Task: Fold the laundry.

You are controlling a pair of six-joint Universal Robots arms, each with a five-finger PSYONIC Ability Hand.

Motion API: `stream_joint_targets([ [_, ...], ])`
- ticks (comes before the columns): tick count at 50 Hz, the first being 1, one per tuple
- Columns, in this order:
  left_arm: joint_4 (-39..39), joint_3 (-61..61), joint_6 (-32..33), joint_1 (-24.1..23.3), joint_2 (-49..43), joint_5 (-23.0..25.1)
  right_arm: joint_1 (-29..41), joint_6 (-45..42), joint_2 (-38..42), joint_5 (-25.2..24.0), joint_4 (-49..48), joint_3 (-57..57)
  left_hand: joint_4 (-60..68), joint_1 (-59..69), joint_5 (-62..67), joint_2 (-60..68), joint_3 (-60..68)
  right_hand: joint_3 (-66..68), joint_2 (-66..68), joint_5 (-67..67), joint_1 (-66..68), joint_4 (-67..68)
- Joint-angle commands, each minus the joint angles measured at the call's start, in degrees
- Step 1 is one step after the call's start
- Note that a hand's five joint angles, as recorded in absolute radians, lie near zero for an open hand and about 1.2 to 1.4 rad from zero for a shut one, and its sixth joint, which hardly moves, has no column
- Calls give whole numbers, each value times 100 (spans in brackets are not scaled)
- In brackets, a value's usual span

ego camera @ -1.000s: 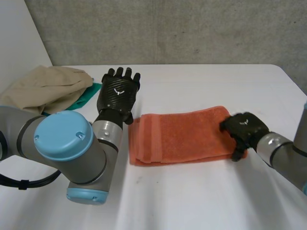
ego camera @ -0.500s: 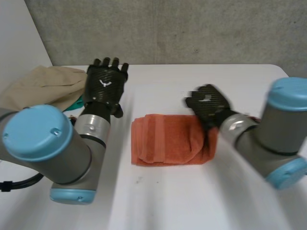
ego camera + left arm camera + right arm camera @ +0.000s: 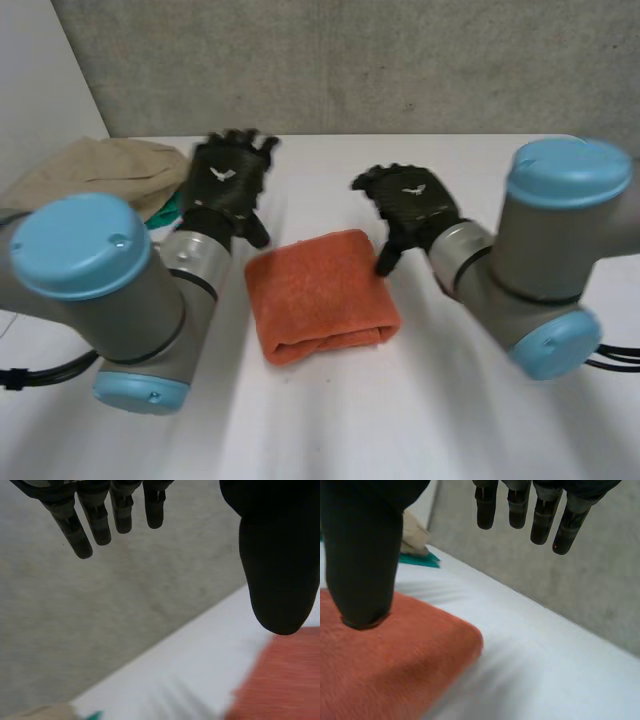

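An orange towel (image 3: 320,295) lay folded into a thick, squarish pad near the middle of the white desk (image 3: 430,430), turned slightly askew, with its layers showing along the six o'clock edge. The left hand (image 3: 228,185) hovered at about ten o'clock from the towel, just off its corner, back of the hand upward. From its own wrist camera the fingers (image 3: 80,530) ran straight and slightly spread, the thumb stood well apart from them, and nothing lay between them. The right hand (image 3: 410,205) sat at about two o'clock from the towel, its fingers relaxed and spread, holding nothing. Its thumb (image 3: 362,570) pointed down at the towel near that two o'clock corner. Whether the thumb tip actually touched the pile or hung just above it, I could not tell. Both grey arms with their light-blue caps flanked the towel, one at nine o'clock and one at three. Off at the desk's ten o'clock corner a crumpled beige cloth (image 3: 90,170) was heaped, with a bit of teal cloth (image 3: 165,212) peeking from under it, just beside the left hand. Behind the desk, at twelve o'clock, ran a grey concrete wall (image 3: 350,60).
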Motion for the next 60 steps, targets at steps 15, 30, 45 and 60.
stream_joint_targets([
  [15,-1837,518,-122,-137,-1122,-206,70,-349,1395,-522,1041,-970,-85,-32,-179,-72,-121,-238,-270,-404,-169,-350],
  [30,-2163,1027,555,-119,-1061,408,8,-1300,1115,207,1244,-979,-52,1,-145,-39,-87,-238,-270,-404,-169,-350],
  [45,-2795,1203,99,601,1038,3042,-335,1273,-266,287,-57,1392,-119,-66,-213,-106,-155,-238,-270,-404,-169,-350],
  [60,-3025,1177,-446,883,1259,3758,-168,1803,323,181,-408,1570,-52,1,-145,-39,-87,140,108,-26,208,27],
])
